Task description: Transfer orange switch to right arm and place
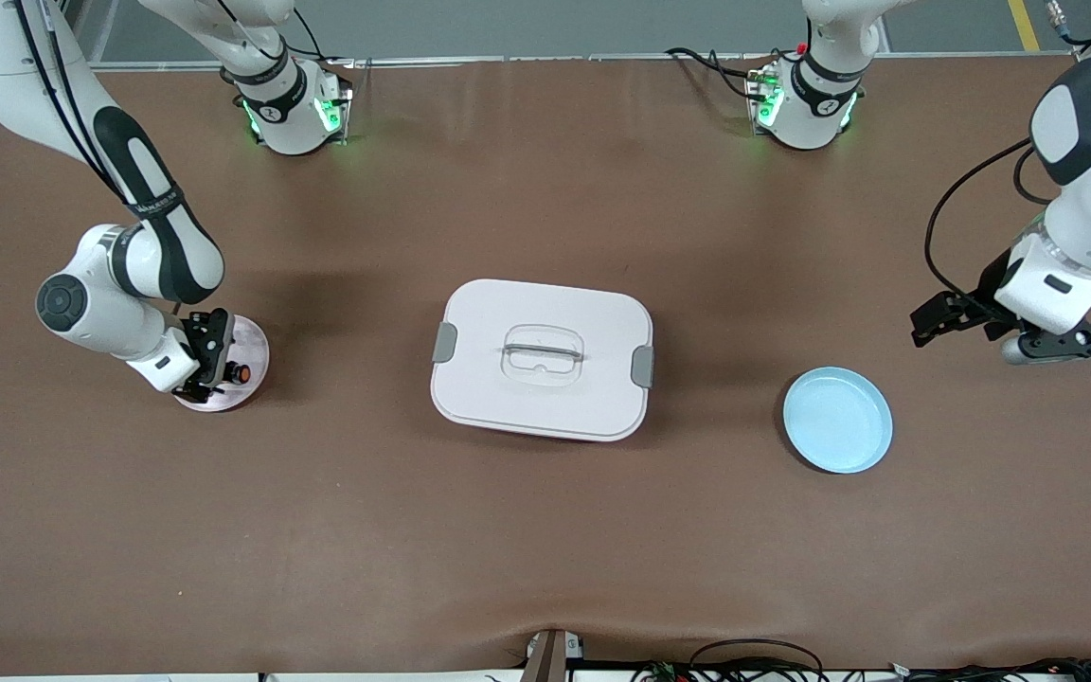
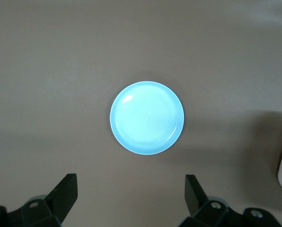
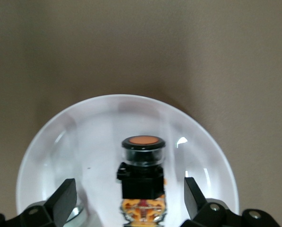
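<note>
While the orange switch [image 3: 142, 177] lies on the white plate [image 1: 252, 352], both claws stand apart and hold nothing.
Right gripper [image 3: 127, 198] sits low over that plate toward the right arm's end of the table, fingers spread either side of the switch, clear of it. Left gripper [image 2: 131, 196] hangs over bare table near the blue plate [image 2: 146, 117], which lies at about four o'clock from the white lidded box [image 1: 542, 358] in the front view.
</note>
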You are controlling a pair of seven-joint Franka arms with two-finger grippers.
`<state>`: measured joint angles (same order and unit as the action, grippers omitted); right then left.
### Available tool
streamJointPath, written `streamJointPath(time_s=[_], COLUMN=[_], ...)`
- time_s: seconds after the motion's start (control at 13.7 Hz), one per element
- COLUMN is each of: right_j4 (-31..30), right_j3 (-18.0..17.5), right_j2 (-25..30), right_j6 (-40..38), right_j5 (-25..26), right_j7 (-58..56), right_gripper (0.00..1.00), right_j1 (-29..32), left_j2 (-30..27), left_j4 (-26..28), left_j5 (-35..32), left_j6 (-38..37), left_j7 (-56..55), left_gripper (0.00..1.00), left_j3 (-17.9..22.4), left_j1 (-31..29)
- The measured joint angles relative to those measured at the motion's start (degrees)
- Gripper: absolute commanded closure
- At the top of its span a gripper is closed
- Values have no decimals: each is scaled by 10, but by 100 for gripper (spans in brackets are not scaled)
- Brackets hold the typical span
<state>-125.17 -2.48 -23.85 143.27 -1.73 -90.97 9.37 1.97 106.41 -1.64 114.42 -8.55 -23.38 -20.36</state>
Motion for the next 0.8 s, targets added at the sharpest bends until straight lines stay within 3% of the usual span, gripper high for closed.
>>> streamJointPath(time_s=[0.44,0.8], right_j4=[27,33], right_j3=[3,9], right_j2=[63,121], right_j6=[-145,-172], right_j5=[0,-21], right_j7=[160,200], right_gripper=[0,0], right_j1=[5,39], left_j2=[-6,-6], left_j4=[-35,-56], left_j5=[0,0], left_j6=[-37,-59], left_j7=[0,0], left_gripper=[0,0], left_j3=[0,0], left_j1=[-2,-2])
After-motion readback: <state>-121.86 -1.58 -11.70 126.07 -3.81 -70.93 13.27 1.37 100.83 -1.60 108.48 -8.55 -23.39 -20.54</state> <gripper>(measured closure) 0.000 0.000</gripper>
